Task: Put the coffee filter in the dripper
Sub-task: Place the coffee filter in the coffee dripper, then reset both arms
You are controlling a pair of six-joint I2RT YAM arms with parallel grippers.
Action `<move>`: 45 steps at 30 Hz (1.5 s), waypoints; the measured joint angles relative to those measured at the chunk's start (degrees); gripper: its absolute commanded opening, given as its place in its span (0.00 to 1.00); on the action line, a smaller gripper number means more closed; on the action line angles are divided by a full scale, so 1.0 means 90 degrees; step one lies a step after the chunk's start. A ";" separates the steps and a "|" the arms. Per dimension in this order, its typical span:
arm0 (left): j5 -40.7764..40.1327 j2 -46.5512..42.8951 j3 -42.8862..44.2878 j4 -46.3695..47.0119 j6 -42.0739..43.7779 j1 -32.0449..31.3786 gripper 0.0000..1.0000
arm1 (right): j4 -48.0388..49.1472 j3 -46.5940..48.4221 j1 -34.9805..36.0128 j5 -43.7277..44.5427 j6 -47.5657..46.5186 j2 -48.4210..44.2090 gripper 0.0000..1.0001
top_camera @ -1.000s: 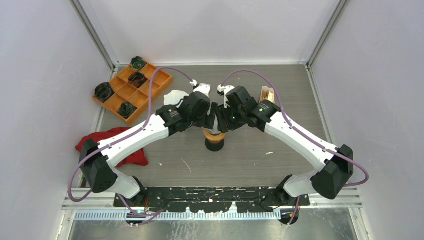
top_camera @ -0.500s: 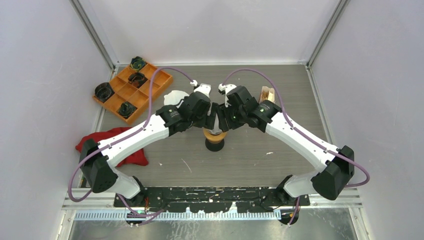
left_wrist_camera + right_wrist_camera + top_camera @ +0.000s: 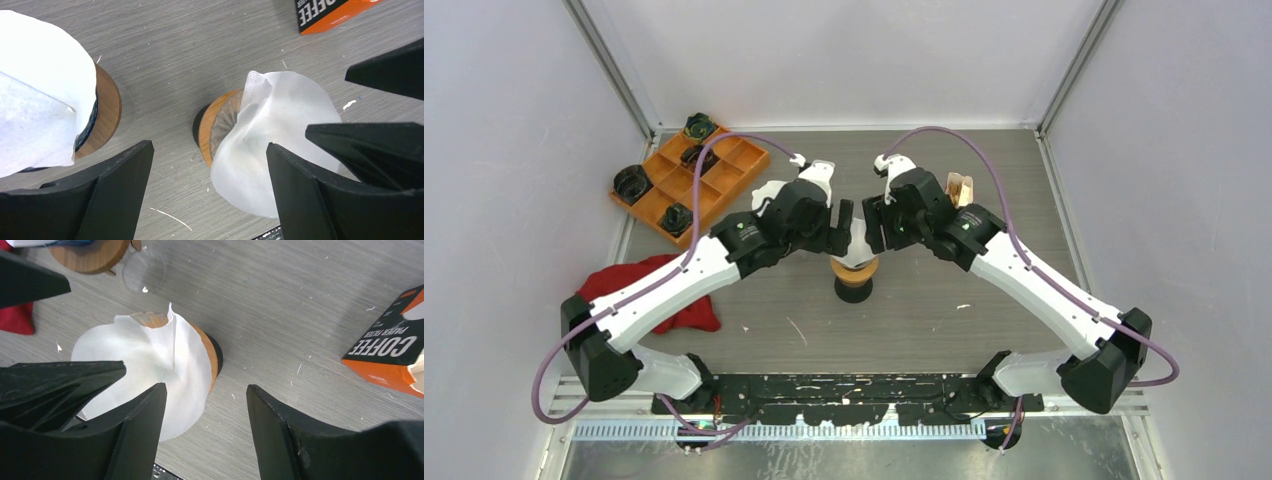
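Note:
A white paper coffee filter point(image 3: 855, 256) stands opened as a cone in the dripper point(image 3: 855, 285), which has an orange-brown ring and a dark base at the table's middle. My left gripper point(image 3: 841, 228) and right gripper point(image 3: 871, 224) hang just above and behind it, facing each other. In the left wrist view the filter point(image 3: 280, 130) leans over the dripper's ring point(image 3: 220, 125), and the left gripper point(image 3: 209, 150) is open with the dripper in view between its fingers, not gripped. In the right wrist view the filter point(image 3: 150, 360) covers the dripper point(image 3: 212, 360) beside the open, empty right gripper point(image 3: 205, 390).
A second wooden-ringed dripper point(image 3: 107, 107) with its own white filter point(image 3: 774, 193) stands back left. A coffee filter box point(image 3: 958, 188) is behind the right gripper. An orange tray point(image 3: 729, 160) of black parts sits far left, a red cloth point(image 3: 679, 300) near left.
Both grippers have drawn up and back from the dripper, and the right jaws have widened. The white filter, partly hidden under them before, now shows more in the top view.

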 measured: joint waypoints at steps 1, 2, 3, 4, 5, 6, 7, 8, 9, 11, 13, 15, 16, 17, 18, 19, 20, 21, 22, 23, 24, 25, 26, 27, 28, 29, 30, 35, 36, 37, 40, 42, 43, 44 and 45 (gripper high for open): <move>0.0032 -0.0068 0.0005 -0.0005 0.0000 0.0010 0.87 | 0.0039 0.0005 0.0000 0.0063 0.0017 -0.0049 0.68; 0.0056 -0.0129 0.0007 -0.0010 0.0002 0.0027 0.87 | 0.0085 0.0005 0.0000 0.0131 0.0029 -0.0104 0.69; 0.0090 -0.0185 0.0015 -0.0022 0.0005 0.0039 0.90 | 0.0117 0.0005 0.0000 0.0202 0.0039 -0.0160 0.71; 0.0109 -0.0243 0.0017 -0.0032 0.0005 0.0049 0.91 | 0.0148 0.0005 0.0000 0.0328 0.0041 -0.0228 0.72; 0.0136 -0.0318 0.0017 -0.0044 0.0015 0.0078 0.92 | 0.0180 0.0005 -0.0002 0.0459 0.0046 -0.0306 0.74; 0.0163 -0.0398 0.0017 -0.0061 0.0029 0.0109 0.92 | 0.0214 0.0005 -0.0010 0.0607 0.0049 -0.0393 0.75; 0.0182 -0.0505 0.0017 -0.0092 0.0039 0.0175 0.92 | 0.0245 0.0005 -0.0027 0.0746 0.0053 -0.0486 0.77; 0.0204 -0.0588 0.0017 -0.0129 0.0058 0.0236 0.93 | 0.0282 0.0002 -0.0051 0.0901 0.0053 -0.0590 0.79; 0.0204 -0.0712 0.0017 -0.0138 0.0063 0.0335 0.93 | 0.0316 -0.0007 -0.0075 0.1027 0.0053 -0.0682 0.81; 0.0226 -0.0981 0.0017 -0.0199 0.0126 0.0597 0.94 | 0.0471 -0.0107 -0.0141 0.1399 0.0053 -0.0954 0.85; 0.0233 -0.1282 -0.0012 -0.0257 0.0165 0.0894 0.95 | 0.0590 -0.0267 -0.0187 0.1746 0.0049 -0.1256 0.91; 0.0206 -0.1717 -0.0153 -0.0270 0.0189 0.1209 0.96 | 0.0770 -0.0578 -0.0223 0.2200 0.0034 -0.1695 0.95; 0.0175 -0.1899 -0.0231 -0.0284 0.0199 0.1311 0.97 | 0.0799 -0.0695 -0.0228 0.2370 0.0027 -0.1875 0.97; 0.0109 -0.2123 -0.0333 -0.0306 0.0206 0.1421 0.97 | 0.0850 -0.0835 -0.0236 0.2574 0.0015 -0.2093 0.99; 0.0032 -0.2373 -0.0452 -0.0335 0.0223 0.1513 0.98 | 0.0916 -0.0979 -0.0238 0.2766 -0.0005 -0.2302 1.00; -0.0044 -0.2586 -0.0561 -0.0369 0.0243 0.1562 0.99 | 0.0954 -0.1095 -0.0238 0.2914 -0.0034 -0.2487 1.00; -0.0138 -0.2820 -0.0685 -0.0410 0.0272 0.1591 1.00 | 0.0988 -0.1205 -0.0238 0.3058 -0.0073 -0.2664 1.00; -0.0231 -0.3026 -0.0806 -0.0440 0.0299 0.1605 0.99 | 0.1061 -0.1336 -0.0238 0.3208 -0.0102 -0.2861 1.00; -0.0350 -0.3288 -0.0986 -0.0459 0.0335 0.1608 0.99 | 0.1124 -0.1469 -0.0238 0.3332 -0.0126 -0.3053 1.00; -0.0444 -0.3502 -0.1122 -0.0495 0.0342 0.1613 0.99 | 0.1188 -0.1634 -0.0238 0.3468 -0.0155 -0.3279 1.00; -0.0561 -0.3752 -0.1287 -0.0539 0.0355 0.1613 0.99 | 0.1224 -0.1756 -0.0238 0.3555 -0.0175 -0.3456 1.00; -0.0661 -0.3990 -0.1428 -0.0597 0.0364 0.1613 0.99 | 0.1290 -0.1923 -0.0238 0.3660 -0.0216 -0.3677 1.00; -0.0780 -0.4252 -0.1588 -0.0634 0.0374 0.1617 0.99 | 0.1336 -0.2113 -0.0238 0.3752 -0.0243 -0.3920 1.00; -0.0901 -0.4520 -0.1741 -0.0670 0.0391 0.1617 0.99 | 0.1382 -0.2278 -0.0238 0.3810 -0.0279 -0.4114 1.00; -0.1030 -0.4811 -0.1909 -0.0709 0.0408 0.1617 0.99 | 0.1426 -0.2477 -0.0238 0.3874 -0.0301 -0.4357 1.00; -0.1134 -0.5051 -0.2050 -0.0738 0.0440 0.1617 0.99 | 0.1443 -0.2623 -0.0240 0.3917 -0.0323 -0.4549 1.00; -0.1234 -0.5316 -0.2181 -0.0765 0.0464 0.1617 0.99 | 0.1484 -0.2805 -0.0240 0.3968 -0.0357 -0.4840 1.00; -0.1610 -0.6618 -0.2640 -0.0979 0.0512 0.1617 0.99 | 0.1591 -0.3257 -0.0240 0.4148 -0.0491 -0.5853 1.00; -0.1659 -0.6817 -0.2708 -0.1018 0.0508 0.1617 0.99 | 0.1613 -0.3315 -0.0240 0.4180 -0.0498 -0.6020 1.00; -0.1700 -0.6977 -0.2752 -0.1064 0.0508 0.1617 0.99 | 0.1630 -0.3359 -0.0240 0.4206 -0.0517 -0.6137 1.00; -0.1804 -0.7490 -0.2917 -0.1190 0.0476 0.1617 0.99 | 0.1644 -0.3485 -0.0240 0.4267 -0.0580 -0.6431 1.00; -0.1853 -0.7847 -0.3065 -0.1304 0.0430 0.1617 0.99 | 0.1664 -0.3553 -0.0240 0.4284 -0.0600 -0.6506 1.00; -0.1868 -0.7990 -0.3130 -0.1360 0.0386 0.1617 0.99 | 0.1671 -0.3587 -0.0240 0.4289 -0.0605 -0.6521 1.00; -0.1877 -0.8138 -0.3206 -0.1421 0.0347 0.1617 0.99 | 0.1673 -0.3636 -0.0240 0.4289 -0.0602 -0.6535 1.00; -0.1885 -0.8228 -0.3257 -0.1462 0.0328 0.1617 0.99 | 0.1676 -0.3691 -0.0240 0.4291 -0.0595 -0.6545 1.00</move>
